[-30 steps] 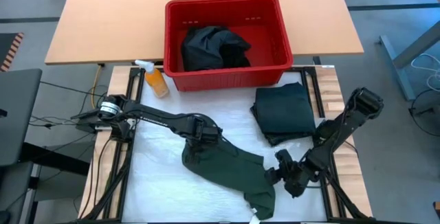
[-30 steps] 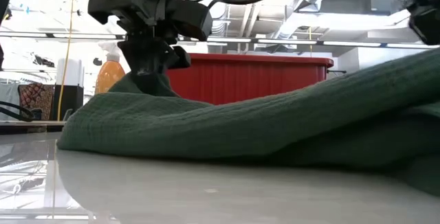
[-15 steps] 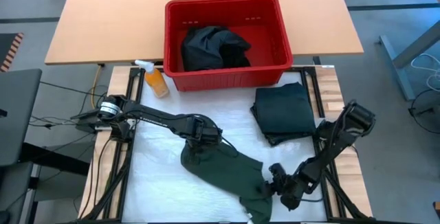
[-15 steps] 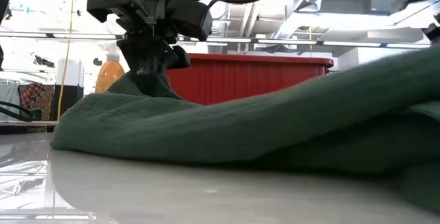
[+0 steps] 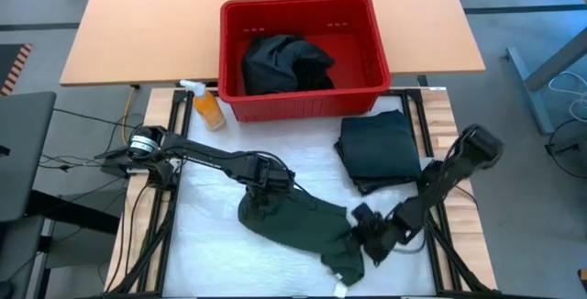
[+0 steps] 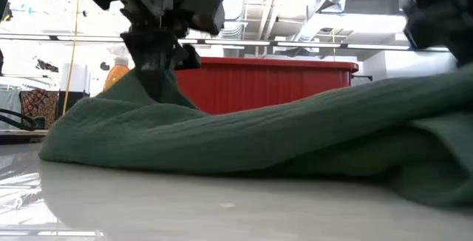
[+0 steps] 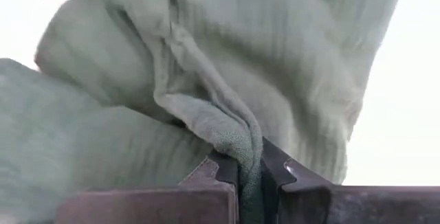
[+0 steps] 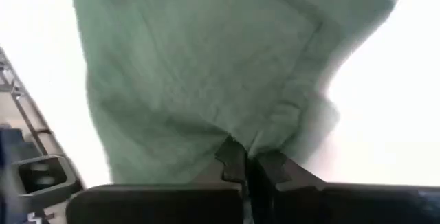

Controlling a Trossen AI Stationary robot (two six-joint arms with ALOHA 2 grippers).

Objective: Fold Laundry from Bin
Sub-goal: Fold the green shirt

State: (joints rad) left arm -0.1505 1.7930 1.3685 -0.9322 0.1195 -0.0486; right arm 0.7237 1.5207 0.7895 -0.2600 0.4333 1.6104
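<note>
A bunched fold of the green garment (image 7: 227, 80) is pinched between the closed fingers of the left gripper (image 7: 249, 172), the cloth being drawn up into a peak at the grip and falling away below it. In the low view this peak hangs directly under the left gripper (image 6: 151, 63), and the rest of the piece slopes down from it onto the table (image 6: 222, 211).

The right gripper (image 8: 249, 162) is likewise clenched on an edge of the same garment, the fabric spreading outward beyond its fingers. From above, the right gripper (image 5: 371, 235) is seen at the end of the garment (image 5: 303, 230) opposite the left gripper (image 5: 266, 182).

Beyond the right gripper, farther from the table's front edge, a folded dark piece (image 5: 381, 150) lies flat. Farther still, the red bin (image 5: 303, 102) holds a crumpled black garment (image 5: 284, 65). An orange spray bottle (image 5: 207, 106) stands just beside the bin.

The cloth is judged to be light, limp and textured, so slipping is unlikely, but sagging between the two grips is to be expected. Hold is best taken at corners or hems, well apart, so that the piece can be stretched flat.
</note>
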